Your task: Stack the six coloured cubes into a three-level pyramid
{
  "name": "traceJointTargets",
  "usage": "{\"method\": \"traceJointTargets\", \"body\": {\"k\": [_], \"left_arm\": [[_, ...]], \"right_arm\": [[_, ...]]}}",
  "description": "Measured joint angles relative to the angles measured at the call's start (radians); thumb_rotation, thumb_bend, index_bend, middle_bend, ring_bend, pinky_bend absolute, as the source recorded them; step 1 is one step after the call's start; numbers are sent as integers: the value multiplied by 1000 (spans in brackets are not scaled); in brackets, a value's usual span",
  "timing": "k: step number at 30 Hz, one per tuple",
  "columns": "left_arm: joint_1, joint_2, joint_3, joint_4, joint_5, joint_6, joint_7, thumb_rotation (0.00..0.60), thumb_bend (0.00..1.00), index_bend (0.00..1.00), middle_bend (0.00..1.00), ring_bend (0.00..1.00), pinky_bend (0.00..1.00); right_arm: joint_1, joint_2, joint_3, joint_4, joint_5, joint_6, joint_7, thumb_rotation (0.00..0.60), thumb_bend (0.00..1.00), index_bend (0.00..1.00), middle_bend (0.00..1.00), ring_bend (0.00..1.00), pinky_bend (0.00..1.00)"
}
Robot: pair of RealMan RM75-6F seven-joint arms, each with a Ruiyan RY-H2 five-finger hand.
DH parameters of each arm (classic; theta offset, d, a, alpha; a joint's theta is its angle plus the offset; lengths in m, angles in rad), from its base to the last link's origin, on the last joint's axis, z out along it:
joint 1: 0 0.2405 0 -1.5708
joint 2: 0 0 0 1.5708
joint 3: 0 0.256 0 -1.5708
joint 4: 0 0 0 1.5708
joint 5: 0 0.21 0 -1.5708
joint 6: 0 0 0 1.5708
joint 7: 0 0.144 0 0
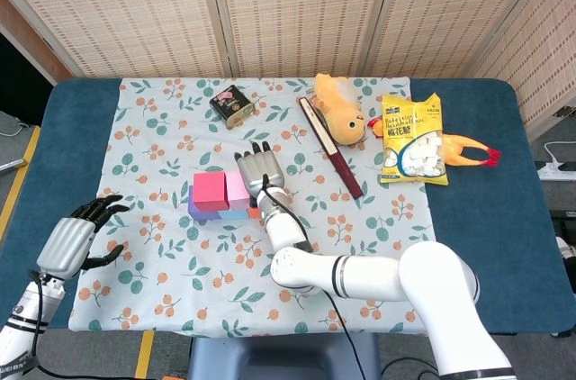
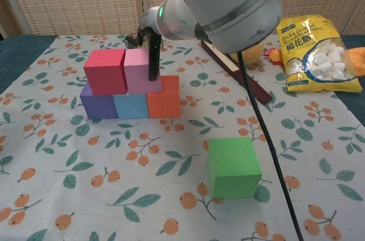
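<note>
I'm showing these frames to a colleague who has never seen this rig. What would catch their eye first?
Probably the half-built pyramid in the middle of the floral tablecloth: a purple cube, blue cube and orange cube in a row, with a red cube and pink cube on top. The right hand reaches over it, fingers at the pink cube's side. A lone green cube sits nearer the robot, unstacked.
</note>
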Motion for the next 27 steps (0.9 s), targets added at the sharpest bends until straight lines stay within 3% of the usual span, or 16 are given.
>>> {"method": "traceJointTargets", "body": {"k": [6,12,22,24,27], "left_arm": [[-12,1,-5,4,-5,-16,2,600,290,245,130,156,253],[-30,-8,-17,17,-20,-41,0,600,287,286,144,157,253],[-61,-47,-29,76,-23,-73,-49,600,337,430,199,178,220],[-69,-55,-28,94,-19,-81,-72,600,366,428,186,160,200],[-83,-63,-22,111,-15,-110,-93,582,410,399,138,87,157]], "right_arm": [[-12,25,5,-39,-2,7,3,600,0,78,167,0,0],[-47,98,17,-146,-27,20,35,600,0,76,161,0,0],[-260,336,19,-434,-222,1,276,600,5,135,158,0,0],[-303,369,16,-465,-267,-18,333,590,82,166,138,0,0],[-368,413,11,-498,-346,-61,432,494,247,175,106,0,0]]}}
